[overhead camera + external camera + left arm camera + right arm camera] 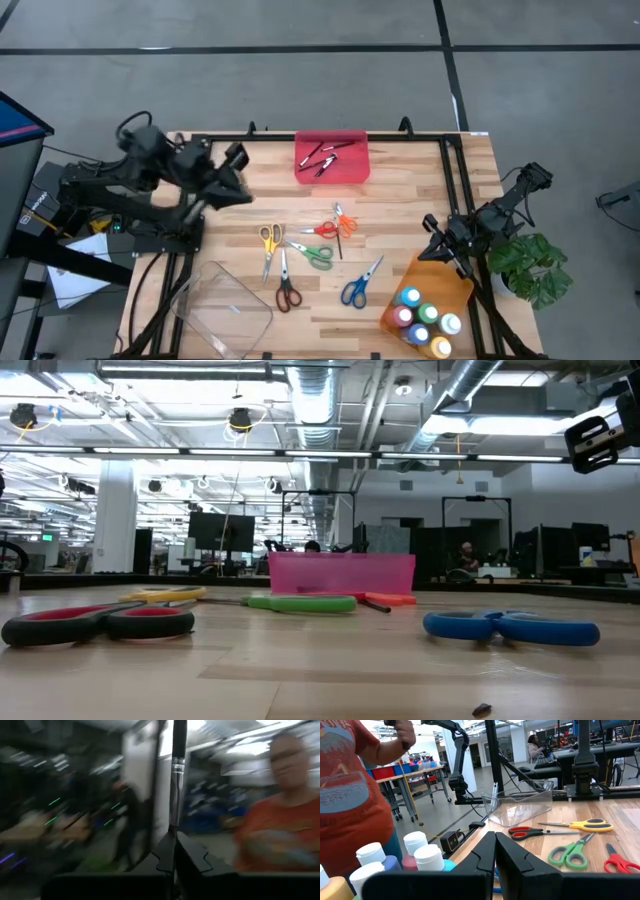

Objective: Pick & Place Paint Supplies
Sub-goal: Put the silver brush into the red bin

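Left wrist view: left gripper (175,851) pinched on thin brush (177,780). Light, stiff, slippery; better held mid-handle. Right gripper (495,851) shut, empty.

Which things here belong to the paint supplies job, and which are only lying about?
Job: scissors, paint bottles, brushes in the red tray, brush in the left hand.
Lying about: clear tray, plant.
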Robot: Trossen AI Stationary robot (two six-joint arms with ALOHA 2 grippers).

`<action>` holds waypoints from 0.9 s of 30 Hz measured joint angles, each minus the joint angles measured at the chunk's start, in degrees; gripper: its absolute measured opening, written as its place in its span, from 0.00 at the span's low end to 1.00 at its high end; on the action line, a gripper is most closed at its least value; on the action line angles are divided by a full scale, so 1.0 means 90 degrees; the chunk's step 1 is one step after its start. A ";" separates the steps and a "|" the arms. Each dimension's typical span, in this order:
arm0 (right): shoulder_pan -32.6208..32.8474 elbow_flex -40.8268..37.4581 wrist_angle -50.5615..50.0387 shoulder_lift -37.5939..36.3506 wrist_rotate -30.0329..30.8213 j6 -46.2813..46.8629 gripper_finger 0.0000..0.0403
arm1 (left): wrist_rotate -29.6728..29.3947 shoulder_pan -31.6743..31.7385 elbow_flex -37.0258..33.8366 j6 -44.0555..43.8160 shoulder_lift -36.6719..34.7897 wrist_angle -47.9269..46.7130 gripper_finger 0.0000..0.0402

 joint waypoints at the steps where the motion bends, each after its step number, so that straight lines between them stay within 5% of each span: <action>1: 0.0001 -0.0001 0.0000 0.0000 0.0000 0.0000 0.02 | -0.0298 0.0000 0.0000 0.0083 0.0000 -0.0272 0.00; 18: 0.0001 -0.0001 0.0000 0.0000 0.0000 0.0000 0.02 | -0.6296 0.0062 0.0005 0.0895 0.0816 -0.3306 0.00; 27: -0.0001 0.0000 -0.0001 0.0000 0.0000 0.0000 0.02 | -0.7753 0.0590 0.0002 0.1105 0.1828 -0.3957 0.00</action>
